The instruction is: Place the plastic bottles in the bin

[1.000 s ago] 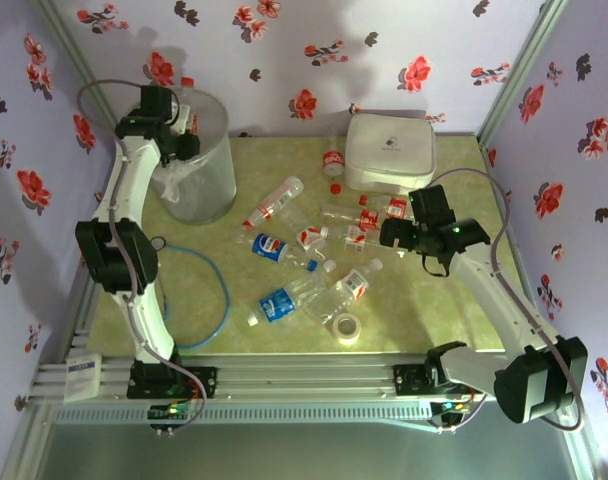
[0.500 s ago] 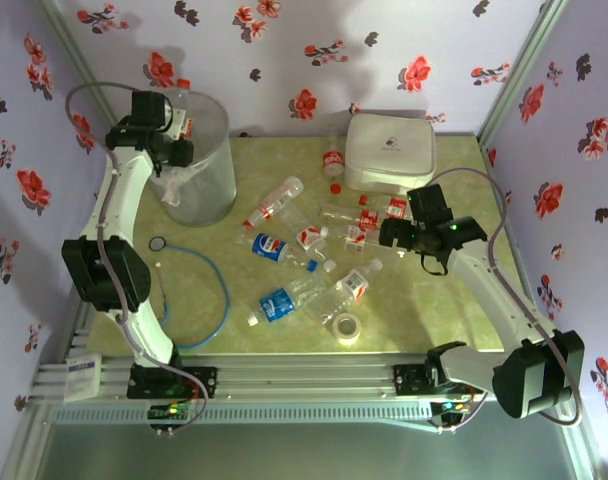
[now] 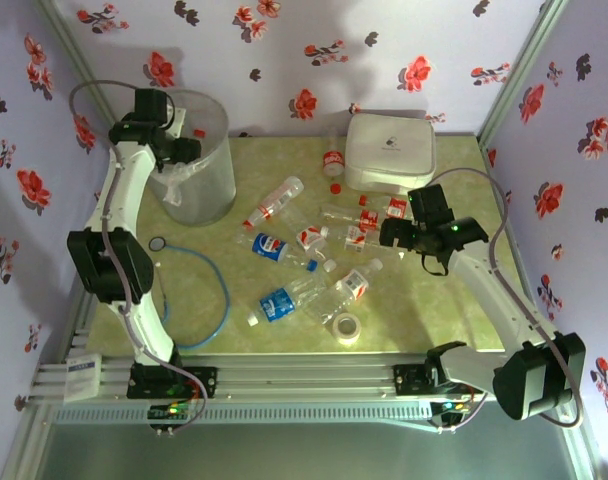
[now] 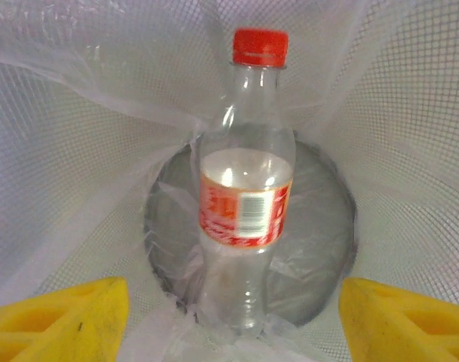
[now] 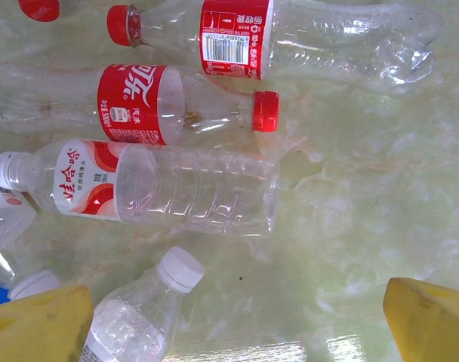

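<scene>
Green table carries scattered bottles, bin, white box, tape roll.

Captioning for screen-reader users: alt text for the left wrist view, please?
A clear plastic bottle with a red cap and red label is inside the large clear bag-lined bin, cap toward the top of frame. The yellow fingers of the left gripper stand wide apart in the lower corners, clear of it.
</scene>
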Motion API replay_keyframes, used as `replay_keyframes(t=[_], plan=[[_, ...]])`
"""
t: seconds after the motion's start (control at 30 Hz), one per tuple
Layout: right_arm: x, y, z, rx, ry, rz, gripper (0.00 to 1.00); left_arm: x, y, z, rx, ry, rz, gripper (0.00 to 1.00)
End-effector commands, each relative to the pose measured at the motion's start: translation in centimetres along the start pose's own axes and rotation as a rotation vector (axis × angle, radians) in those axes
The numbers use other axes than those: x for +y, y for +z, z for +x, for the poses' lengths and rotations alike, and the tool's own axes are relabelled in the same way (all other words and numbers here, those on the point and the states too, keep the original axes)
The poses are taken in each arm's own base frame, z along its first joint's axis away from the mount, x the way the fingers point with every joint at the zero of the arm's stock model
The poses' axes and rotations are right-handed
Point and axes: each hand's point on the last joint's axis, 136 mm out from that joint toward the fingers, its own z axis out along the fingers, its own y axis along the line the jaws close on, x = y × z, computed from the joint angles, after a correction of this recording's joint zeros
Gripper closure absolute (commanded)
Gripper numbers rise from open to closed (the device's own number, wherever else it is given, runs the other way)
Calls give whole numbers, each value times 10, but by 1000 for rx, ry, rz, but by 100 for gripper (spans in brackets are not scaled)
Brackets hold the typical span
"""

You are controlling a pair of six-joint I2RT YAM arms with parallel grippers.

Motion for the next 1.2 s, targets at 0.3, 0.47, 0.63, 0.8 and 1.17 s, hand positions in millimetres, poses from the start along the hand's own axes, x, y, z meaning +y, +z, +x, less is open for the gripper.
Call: replay_keyframes(t=[0.3,0.47,0.63,0.8,1.17], plan=[[-41,1,-10,-21,259,73,1,-6,-36,-20,-40,48,14,16],[-54,11,-9,-48,462,44,1,-19,-69,-40,-106,103,24,9],[-79,30,-19,-144,832,51,3,-40,-107,-52,-172,171,16,3],[-93,69,-33,-316,1212,-45,15,-92,-146,-34,-198,310,-41,1],[-99,116,-70,-316,1293,2,8,-224,-138,66,-220,312,224,0]])
